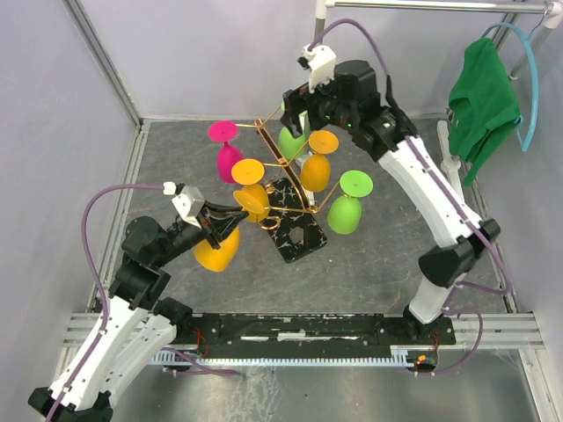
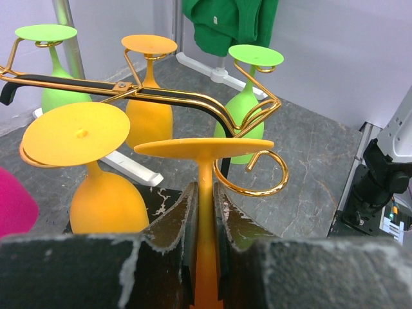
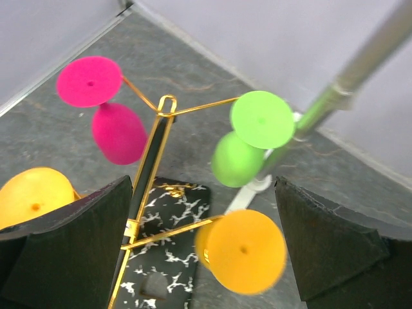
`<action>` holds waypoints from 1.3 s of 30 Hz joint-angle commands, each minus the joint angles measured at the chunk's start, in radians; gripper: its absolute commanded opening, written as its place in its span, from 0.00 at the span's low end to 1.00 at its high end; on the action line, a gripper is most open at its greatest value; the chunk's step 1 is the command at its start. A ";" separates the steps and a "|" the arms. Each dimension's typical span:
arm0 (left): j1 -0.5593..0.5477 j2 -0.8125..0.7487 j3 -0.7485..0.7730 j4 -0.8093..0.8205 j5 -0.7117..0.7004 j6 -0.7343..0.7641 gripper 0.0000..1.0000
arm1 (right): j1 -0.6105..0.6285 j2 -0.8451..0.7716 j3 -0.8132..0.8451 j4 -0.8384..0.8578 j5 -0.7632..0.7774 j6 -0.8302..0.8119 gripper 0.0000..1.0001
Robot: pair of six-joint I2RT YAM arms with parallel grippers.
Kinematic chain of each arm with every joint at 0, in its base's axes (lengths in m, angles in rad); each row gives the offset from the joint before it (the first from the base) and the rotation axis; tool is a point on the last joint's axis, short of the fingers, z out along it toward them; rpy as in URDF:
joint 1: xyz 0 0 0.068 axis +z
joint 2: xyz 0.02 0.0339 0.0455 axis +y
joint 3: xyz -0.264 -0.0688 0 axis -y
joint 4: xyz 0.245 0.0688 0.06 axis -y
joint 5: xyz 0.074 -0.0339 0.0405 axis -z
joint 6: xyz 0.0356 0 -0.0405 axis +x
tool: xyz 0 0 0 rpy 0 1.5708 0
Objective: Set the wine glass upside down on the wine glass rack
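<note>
Both arms are made of long white pieces with chunky black joints. The left arm [image 1: 123, 338] is at the lower left of the top view. The right arm [image 1: 440, 189] is on the right side. A thin purple cable [image 1: 86, 230] loops off the left arm. Another purple cable [image 1: 352, 22] loops off the right arm near the top. A small white box [image 1: 187, 204] sits on the left wrist. A tiny green light [image 1: 349, 124] glows on the right arm. The left gripper [image 2: 205, 188] and right gripper [image 3: 203, 187] have thick black fingers [image 2: 170, 222], the left ones with pale scratches.
</note>
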 commanded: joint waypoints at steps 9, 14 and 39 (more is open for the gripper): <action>-0.003 0.050 0.047 0.035 -0.001 0.059 0.03 | 0.052 0.206 0.155 -0.002 -0.073 0.132 0.98; -0.002 0.053 0.052 0.033 -0.003 0.068 0.03 | 0.084 0.238 0.162 0.012 -0.073 0.139 0.98; -0.002 0.044 0.061 0.002 0.004 0.094 0.03 | 0.125 0.439 0.295 0.027 0.036 0.112 0.90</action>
